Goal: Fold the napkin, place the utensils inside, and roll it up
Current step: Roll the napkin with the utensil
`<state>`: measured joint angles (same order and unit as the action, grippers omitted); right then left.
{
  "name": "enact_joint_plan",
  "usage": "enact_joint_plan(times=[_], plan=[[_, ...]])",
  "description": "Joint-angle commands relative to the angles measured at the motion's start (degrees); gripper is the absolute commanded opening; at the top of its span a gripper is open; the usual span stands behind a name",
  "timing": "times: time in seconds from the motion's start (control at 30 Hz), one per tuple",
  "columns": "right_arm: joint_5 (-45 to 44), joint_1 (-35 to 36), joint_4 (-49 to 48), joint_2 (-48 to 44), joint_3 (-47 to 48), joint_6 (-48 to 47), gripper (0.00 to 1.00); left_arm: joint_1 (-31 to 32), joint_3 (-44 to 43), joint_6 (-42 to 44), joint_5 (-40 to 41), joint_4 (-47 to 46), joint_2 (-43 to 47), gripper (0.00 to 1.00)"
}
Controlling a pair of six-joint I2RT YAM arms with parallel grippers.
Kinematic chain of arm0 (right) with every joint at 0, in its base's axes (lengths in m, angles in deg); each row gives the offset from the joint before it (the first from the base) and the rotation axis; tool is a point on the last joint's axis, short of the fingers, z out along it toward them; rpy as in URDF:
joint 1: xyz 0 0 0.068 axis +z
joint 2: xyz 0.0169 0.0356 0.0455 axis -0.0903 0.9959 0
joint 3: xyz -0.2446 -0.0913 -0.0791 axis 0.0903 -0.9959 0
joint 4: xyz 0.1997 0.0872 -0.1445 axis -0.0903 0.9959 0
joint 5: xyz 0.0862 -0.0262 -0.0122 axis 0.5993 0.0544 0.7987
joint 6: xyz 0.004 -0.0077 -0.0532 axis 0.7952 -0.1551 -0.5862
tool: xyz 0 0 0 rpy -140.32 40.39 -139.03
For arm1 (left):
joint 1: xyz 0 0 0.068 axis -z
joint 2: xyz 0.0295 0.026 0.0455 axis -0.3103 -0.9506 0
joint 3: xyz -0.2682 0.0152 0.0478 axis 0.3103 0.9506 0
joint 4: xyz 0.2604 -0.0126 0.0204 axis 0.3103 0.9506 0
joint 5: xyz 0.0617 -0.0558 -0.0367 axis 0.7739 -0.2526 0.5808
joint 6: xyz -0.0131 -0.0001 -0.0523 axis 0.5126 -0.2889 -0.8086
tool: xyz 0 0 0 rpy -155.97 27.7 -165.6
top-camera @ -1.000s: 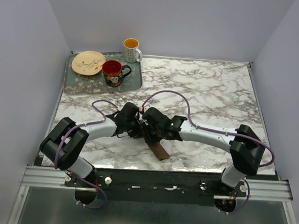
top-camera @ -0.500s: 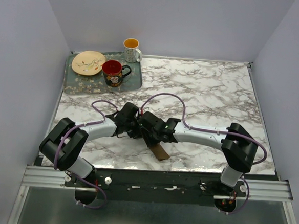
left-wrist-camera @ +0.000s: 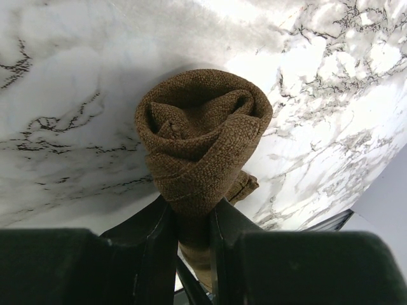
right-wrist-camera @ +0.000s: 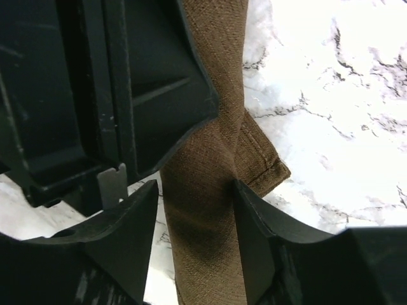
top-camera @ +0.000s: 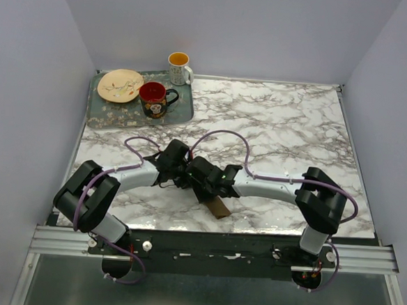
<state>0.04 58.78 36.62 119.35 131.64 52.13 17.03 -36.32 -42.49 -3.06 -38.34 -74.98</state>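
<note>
The dark brown napkin is a tight roll near the table's front edge; only its near end shows in the top view, the rest lies under both grippers. My left gripper is shut on one end of the roll, whose spiral faces the left wrist camera, with the gripper pinching it. My right gripper straddles the roll. The gripper is open, with a gap at its left finger. The utensils are hidden.
A grey tray at the back left carries a cream plate and a red mug. A white mug with an orange inside stands at its far corner. The marble table stretches to the right.
My right gripper's jaws have spread wider around the roll, and the right arm has moved down toward the table. The left gripper keeps its hold unchanged.
</note>
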Motion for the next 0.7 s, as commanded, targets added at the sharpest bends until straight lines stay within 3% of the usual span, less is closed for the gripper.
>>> enact_joint_plan(times=[0.0,0.27,0.4,0.43,0.53,0.67], plan=[[-5.4,0.8,0.8,2.2,-1.5,0.9,0.55,0.3,0.0,-0.2,0.1,1.1,1.3,0.29],[-8.8,0.7,1.8,4.4,0.2,0.9,0.47,0.0,0.9,-0.5,-0.9,0.1,2.0,0.34],[-6.5,0.5,0.7,3.6,-0.6,1.1,0.22,-1.0,1.2,0.8,-0.3,0.7,3.7,0.41],[-5.4,-0.1,0.0,3.0,-1.1,1.3,0.19,-1.2,0.8,1.5,0.2,2.1,4.2,0.48],[1.4,-2.9,-4.1,-0.1,-4.0,1.0,0.17,-2.0,0.3,4.7,2.6,5.3,6.9,0.61],[23.0,-9.6,-14.0,-2.0,-9.2,1.7,0.17,-2.9,-0.6,7.9,3.1,8.3,9.6,0.69]])
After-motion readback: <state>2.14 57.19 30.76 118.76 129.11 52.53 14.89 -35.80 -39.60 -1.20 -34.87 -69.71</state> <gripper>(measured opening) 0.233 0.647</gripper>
